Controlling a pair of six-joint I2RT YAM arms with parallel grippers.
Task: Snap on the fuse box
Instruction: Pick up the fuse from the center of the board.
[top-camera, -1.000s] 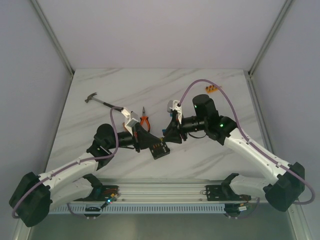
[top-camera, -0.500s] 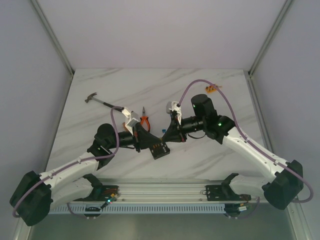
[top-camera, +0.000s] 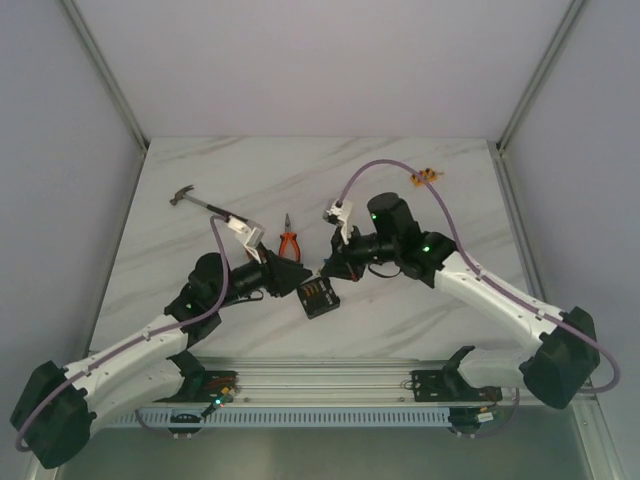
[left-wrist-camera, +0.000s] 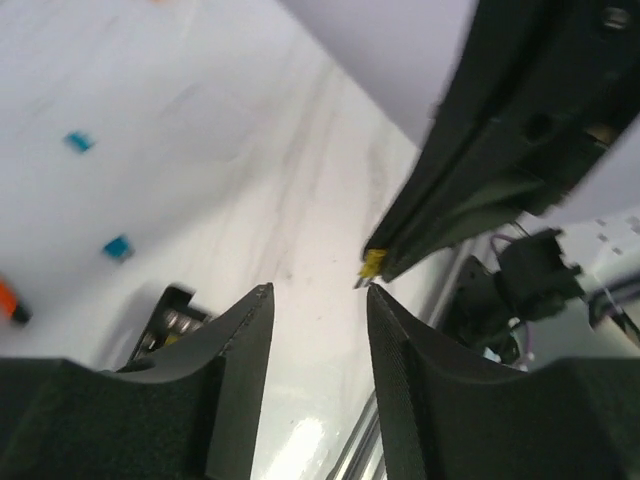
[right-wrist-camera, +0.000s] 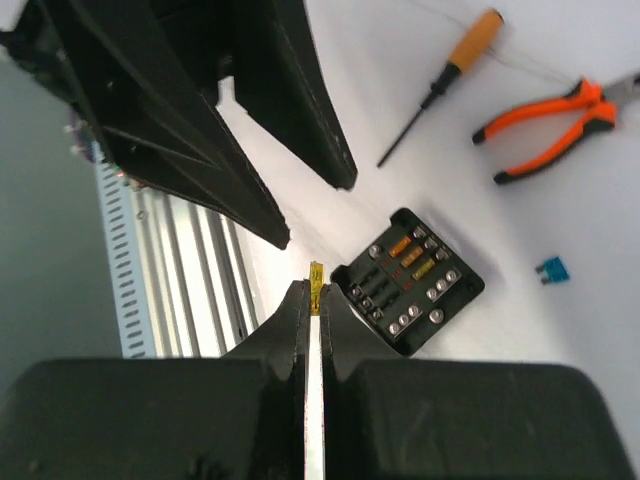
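The fuse box (top-camera: 319, 298) is a small black square box lying open-faced near the table's front middle, with no lid showing on it. In the right wrist view the fuse box (right-wrist-camera: 408, 282) shows orange and yellow fuses and silver screws. My right gripper (right-wrist-camera: 314, 296) is shut on a small yellow fuse (right-wrist-camera: 316, 272), held above the table. My right gripper (top-camera: 328, 268) is above the box's far edge. My left gripper (left-wrist-camera: 318, 292) is open and empty, close to the left of the box (left-wrist-camera: 170, 325) and facing the right gripper's tip.
Orange-handled pliers (right-wrist-camera: 555, 115) and an orange-handled screwdriver (right-wrist-camera: 440, 85) lie behind the box. A loose blue fuse (right-wrist-camera: 552, 268) lies beside it. A hammer (top-camera: 195, 200) is at the back left and an orange fuse strip (top-camera: 425, 178) at the back right. The front rail (right-wrist-camera: 170, 270) is close by.
My right arm has come down a little with the yellow fuse in its jaws. My left arm has drawn back a little to the left. The fuse box has not moved.
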